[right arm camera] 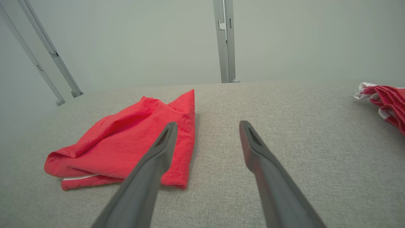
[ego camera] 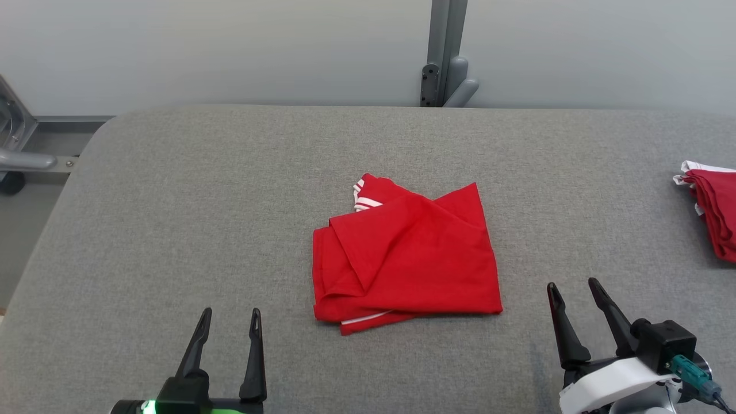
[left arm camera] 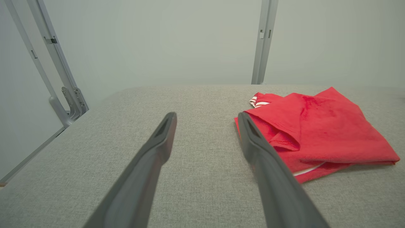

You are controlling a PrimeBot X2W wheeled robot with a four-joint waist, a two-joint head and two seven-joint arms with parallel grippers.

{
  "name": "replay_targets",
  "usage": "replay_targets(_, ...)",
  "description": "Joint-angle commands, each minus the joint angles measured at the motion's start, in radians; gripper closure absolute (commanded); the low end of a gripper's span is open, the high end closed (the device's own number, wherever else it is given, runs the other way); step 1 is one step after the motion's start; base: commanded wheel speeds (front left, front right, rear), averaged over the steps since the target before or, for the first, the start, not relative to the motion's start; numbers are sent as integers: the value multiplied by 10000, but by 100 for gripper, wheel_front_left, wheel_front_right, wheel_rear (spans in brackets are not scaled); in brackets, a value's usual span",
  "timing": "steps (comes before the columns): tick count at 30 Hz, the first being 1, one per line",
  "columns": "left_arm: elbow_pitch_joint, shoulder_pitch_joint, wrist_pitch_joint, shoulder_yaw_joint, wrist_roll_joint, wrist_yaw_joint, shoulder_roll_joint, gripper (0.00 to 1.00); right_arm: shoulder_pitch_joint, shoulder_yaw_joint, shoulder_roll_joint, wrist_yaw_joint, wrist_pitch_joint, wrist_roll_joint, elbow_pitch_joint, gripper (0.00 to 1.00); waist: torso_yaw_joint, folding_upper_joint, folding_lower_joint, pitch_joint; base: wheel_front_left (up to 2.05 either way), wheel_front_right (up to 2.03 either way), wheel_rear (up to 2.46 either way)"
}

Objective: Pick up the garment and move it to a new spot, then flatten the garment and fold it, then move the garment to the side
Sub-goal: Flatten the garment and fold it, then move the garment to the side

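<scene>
A red garment with white trim (ego camera: 405, 256) lies loosely folded in the middle of the grey padded table (ego camera: 172, 201). It also appears in the left wrist view as the red garment (left arm camera: 316, 133) to the right of my fingers, and in the right wrist view as the red garment (right arm camera: 126, 142) to the left. My left gripper (ego camera: 231, 313) stands open near the front edge, left of the garment, holding nothing. At the lower right my right gripper (ego camera: 572, 284) is open too, clear of the cloth. In the wrist views the left gripper (left arm camera: 207, 117) and the right gripper (right arm camera: 207, 126) both hover over bare table.
A second red and white garment (ego camera: 713, 207) lies bunched at the table's right edge, seen as well in the right wrist view (right arm camera: 384, 101). A grey metal post (ego camera: 443, 54) rises behind the table. Metal frame parts (ego camera: 17, 149) stand at the far left.
</scene>
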Motion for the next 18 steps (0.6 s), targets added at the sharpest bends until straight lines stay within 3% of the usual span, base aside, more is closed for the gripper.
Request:
replay_targets(1,11,-174,-23,28,61,-50,-10,0,273,-112,113,1,-32,-239,-169,0,-33,0,0,-2,0,0,0)
replay_targets(18,227,-197,-24,-167,-148,-83,-26,0,999,-675,664,0,-30,-920,-927,0,-414,0,0,-33,0,0,0)
